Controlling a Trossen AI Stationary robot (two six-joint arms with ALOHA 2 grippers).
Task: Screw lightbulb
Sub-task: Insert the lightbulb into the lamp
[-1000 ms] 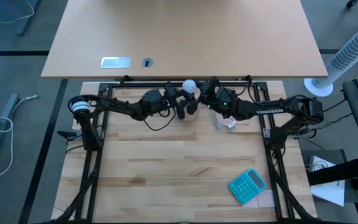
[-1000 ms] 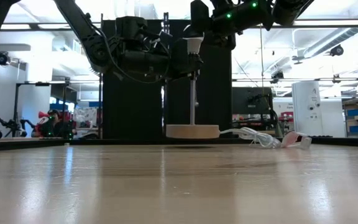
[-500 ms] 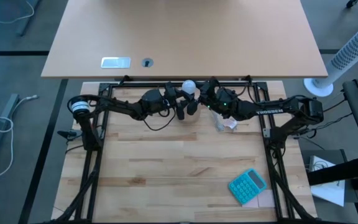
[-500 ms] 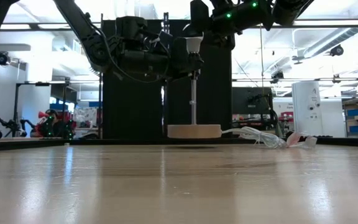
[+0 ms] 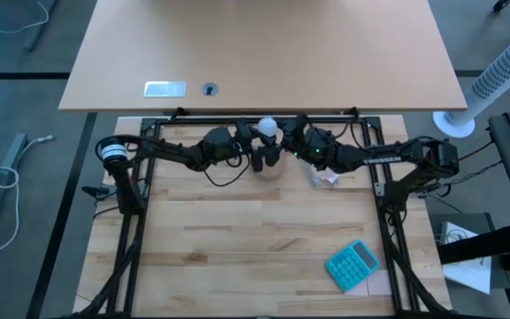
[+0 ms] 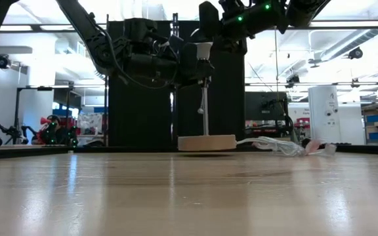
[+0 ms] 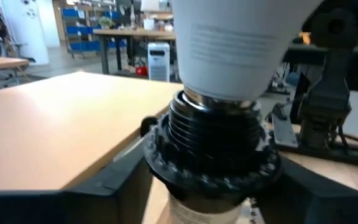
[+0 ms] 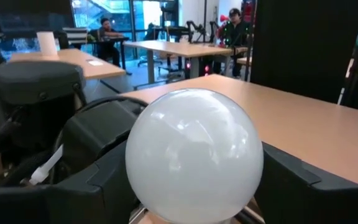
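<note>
I see the lightbulb (image 5: pixel 268 128) at the far edge of the counter (image 5: pixel 237 239), seated in the black socket (image 7: pixel 213 149) atop a thin post rising from the wooden disc (image 6: pixel 206 142). My right tool (image 5: pixel 283 135) pinches the lightbulb's globe from the right. My left tool (image 5: pixel 260 151) sits around the socket; I cannot tell whether it grips.

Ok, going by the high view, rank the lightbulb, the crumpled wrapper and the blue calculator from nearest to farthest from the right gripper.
1. The lightbulb: right at the right gripper, at the table's far edge, middle.
2. The crumpled wrapper: on the wood just nearer the camera side, under the right arm.
3. The blue calculator: far off, near the table's front right corner.
</note>
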